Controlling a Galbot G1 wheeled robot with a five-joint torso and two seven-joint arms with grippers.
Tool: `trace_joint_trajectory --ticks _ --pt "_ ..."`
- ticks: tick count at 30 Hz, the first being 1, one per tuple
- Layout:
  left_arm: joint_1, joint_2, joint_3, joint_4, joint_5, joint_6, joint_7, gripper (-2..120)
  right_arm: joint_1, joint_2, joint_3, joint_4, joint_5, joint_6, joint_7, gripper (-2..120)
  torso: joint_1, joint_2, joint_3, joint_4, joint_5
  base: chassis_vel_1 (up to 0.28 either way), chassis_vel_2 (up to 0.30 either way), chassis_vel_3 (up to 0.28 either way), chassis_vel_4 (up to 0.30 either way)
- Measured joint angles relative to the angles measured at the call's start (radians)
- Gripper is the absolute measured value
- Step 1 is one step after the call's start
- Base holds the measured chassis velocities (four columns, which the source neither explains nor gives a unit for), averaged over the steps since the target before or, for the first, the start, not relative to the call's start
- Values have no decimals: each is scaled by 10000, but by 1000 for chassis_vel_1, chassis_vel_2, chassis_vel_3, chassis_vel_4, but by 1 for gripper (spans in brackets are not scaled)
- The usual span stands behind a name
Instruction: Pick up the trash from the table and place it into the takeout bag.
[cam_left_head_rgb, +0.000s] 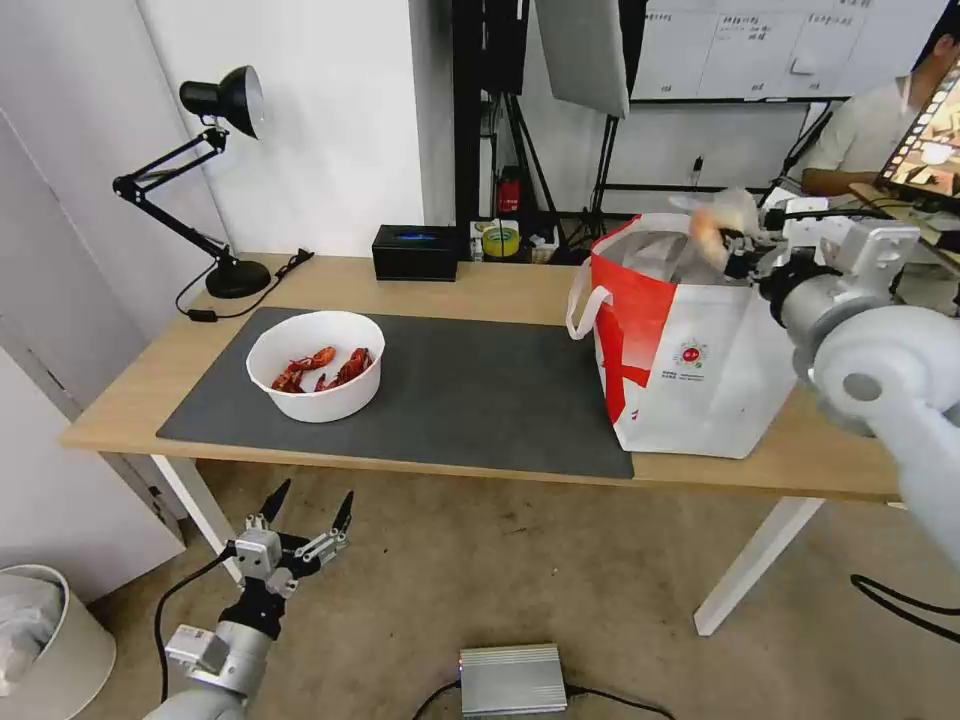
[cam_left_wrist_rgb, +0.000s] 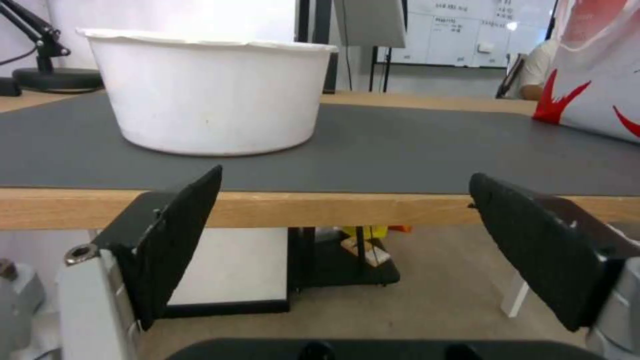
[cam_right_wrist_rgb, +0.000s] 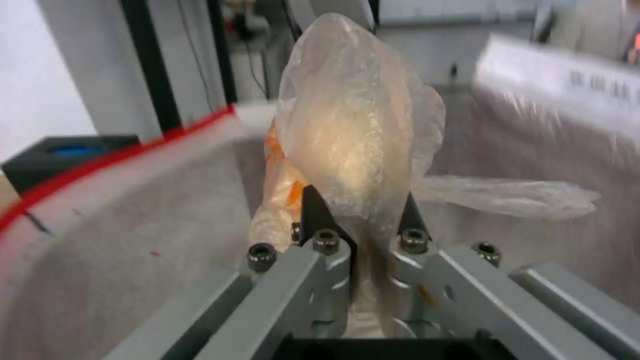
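Note:
My right gripper (cam_left_head_rgb: 725, 245) hangs over the open top of the red-and-white takeout bag (cam_left_head_rgb: 690, 350) and is shut on a small clear bag with a beige lump (cam_right_wrist_rgb: 353, 140). The bag's silver lining (cam_right_wrist_rgb: 100, 250) lies beneath it. A white round bowl of red crayfish (cam_left_head_rgb: 316, 365) stands on the dark grey mat (cam_left_head_rgb: 480, 400) of the light-wood table (cam_left_head_rgb: 480, 285). My left gripper (cam_left_head_rgb: 305, 515) waits open in front of the table's front edge, level with the bowl (cam_left_wrist_rgb: 207, 95), apart from it.
A black desk lamp (cam_left_head_rgb: 215, 180) stands at the table's back left, and a black rectangular box (cam_left_head_rgb: 415, 252) at the back middle. A white bin (cam_left_head_rgb: 45, 640) sits on the floor at the left, a silver box (cam_left_head_rgb: 512, 680) on the floor in front.

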Motion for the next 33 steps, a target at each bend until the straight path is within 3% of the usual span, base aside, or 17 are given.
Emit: trace_joint_trajectory --ticks 10,18,23,25,31,33 --pt "55 -34 -10 -153 -13 0 -72 100 268 34 -127 -182 982 -170 689 3 0 0 0 1 -1 0 0 0 0" --pt "42 40 -27 -210 -220 144 -126 100 261 44 -169 -199 1147 -172 822 3 0 0 0 0 -1 0 0 0 0" --pt "71 40 -5 -302 -322 310 -258 100 312 61 -414 -165 1158 -176 1469 3 0 0 0 1 -2 0 0 0 0" --pt "72 28 -1 -306 -328 334 -273 100 330 50 -455 -155 1142 -183 1563 4 0 0 0 1 -1 0 0 0 0" --pt "38 12 12 -314 -329 355 -283 100 630 -47 -569 -147 1264 -190 1638 30 0 0 0 0 -1 0 0 0 0" --pt "35 8 15 -315 -329 356 -284 100 651 -50 -581 -151 1265 -189 1639 32 1 0 0 0 -1 0 0 0 0"
